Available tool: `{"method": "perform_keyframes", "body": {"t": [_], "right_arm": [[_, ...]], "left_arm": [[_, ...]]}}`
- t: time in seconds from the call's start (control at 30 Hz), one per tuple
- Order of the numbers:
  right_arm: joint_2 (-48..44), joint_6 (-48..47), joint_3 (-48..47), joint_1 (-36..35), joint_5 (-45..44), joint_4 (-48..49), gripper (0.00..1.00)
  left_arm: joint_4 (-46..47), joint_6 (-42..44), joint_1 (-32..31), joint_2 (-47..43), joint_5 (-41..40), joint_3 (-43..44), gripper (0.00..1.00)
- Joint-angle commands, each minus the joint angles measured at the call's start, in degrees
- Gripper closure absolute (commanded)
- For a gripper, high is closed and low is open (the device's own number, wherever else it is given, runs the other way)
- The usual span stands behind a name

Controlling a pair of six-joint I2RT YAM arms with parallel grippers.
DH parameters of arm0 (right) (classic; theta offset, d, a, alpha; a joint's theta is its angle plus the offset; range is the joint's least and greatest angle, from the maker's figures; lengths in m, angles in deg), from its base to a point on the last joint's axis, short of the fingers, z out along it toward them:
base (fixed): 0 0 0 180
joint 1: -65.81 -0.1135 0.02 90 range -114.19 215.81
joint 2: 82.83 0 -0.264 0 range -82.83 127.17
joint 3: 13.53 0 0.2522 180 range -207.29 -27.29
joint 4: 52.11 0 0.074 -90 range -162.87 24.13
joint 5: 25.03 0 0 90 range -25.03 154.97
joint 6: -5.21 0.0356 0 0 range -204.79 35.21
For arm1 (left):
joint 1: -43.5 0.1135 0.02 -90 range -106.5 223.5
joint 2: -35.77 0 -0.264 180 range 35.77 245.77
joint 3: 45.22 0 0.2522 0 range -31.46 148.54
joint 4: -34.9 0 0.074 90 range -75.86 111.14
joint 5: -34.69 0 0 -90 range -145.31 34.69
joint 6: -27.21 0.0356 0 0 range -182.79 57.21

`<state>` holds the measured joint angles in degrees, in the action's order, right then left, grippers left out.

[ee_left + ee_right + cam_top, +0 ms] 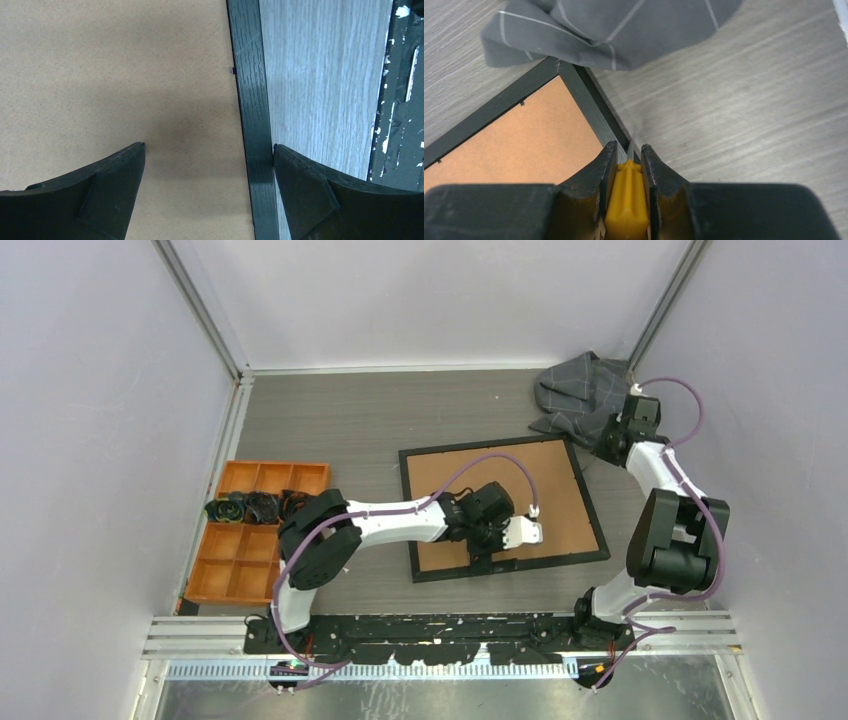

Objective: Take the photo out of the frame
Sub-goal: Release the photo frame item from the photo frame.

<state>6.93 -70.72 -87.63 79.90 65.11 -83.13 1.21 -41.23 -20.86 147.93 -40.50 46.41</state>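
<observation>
The frame (500, 446) lies back-up on the table, its brown board (520, 490) facing me inside a thin black border. The photo is hidden under the board. My left gripper (490, 552) hovers open over the frame's near side. In the left wrist view it (209, 145) straddles the black border (250, 75), one finger over the board (110, 65) and the other over the table. My right gripper (610, 445) is at the frame's far right corner. The right wrist view shows it (628, 146) shut on a yellow-handled screwdriver (626, 200), whose metal tip points at the border (594, 107).
A grey checked cloth (575, 390) lies bunched at the back right, touching the frame's far corner (614, 25). An orange compartment tray (275, 466) with dark items (250, 507) sits at the left. A black rail (400, 100) runs along the table's near edge.
</observation>
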Motion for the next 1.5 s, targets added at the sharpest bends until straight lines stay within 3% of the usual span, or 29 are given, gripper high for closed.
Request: {"method": "perform_keyframes", "body": {"t": [0.0,0.17,0.33,0.43,0.6,0.77,0.93,1.1,1.33,1.47], "right_arm": [[2.2,1.0,-3.7,-5.8,8.0,0.4,0.99],[6.0,0.4,-8.6,-12.7,6.9,-0.4,0.99],[9.4,1.6,-13.0,-13.5,5.3,-0.4,1.00],[6.7,0.2,-12.4,-13.6,3.6,1.0,0.99],[-3.2,-2.5,-10.9,-13.6,1.0,3.5,0.99],[-9.6,-5.0,-8.3,-16.1,4.0,7.5,0.99],[-12.0,-1.4,-2.1,-19.9,14.7,13.1,0.99],[-10.1,7.9,4.1,-24.9,27.7,23.0,0.99],[-3.5,14.2,6.4,-35.7,35.7,34.0,0.99],[1.4,16.2,5.9,-40.3,36.3,34.8,0.99]], "left_arm": [[1.6,-3.3,2.8,-2.1,0.2,-0.6,0.00],[2.5,-4.8,5.3,-1.4,0.2,-0.8,0.00],[2.8,-3.4,6.7,-0.7,-2.5,-1.0,0.00],[3.1,-0.9,8.3,-2.6,-3.0,-1.6,0.00],[-0.7,2.8,12.0,-10.9,6.4,-0.6,0.00],[-6.5,5.0,16.9,-20.8,15.1,-1.0,0.00],[-4.5,4.1,26.4,-31.1,18.8,-12.2,0.00],[-0.4,11.8,35.4,-40.3,25.4,-27.3,0.00],[10.3,20.9,41.0,-43.4,28.7,-38.7,0.00],[12.8,29.2,41.7,-43.1,27.7,-42.4,0.00]]}}
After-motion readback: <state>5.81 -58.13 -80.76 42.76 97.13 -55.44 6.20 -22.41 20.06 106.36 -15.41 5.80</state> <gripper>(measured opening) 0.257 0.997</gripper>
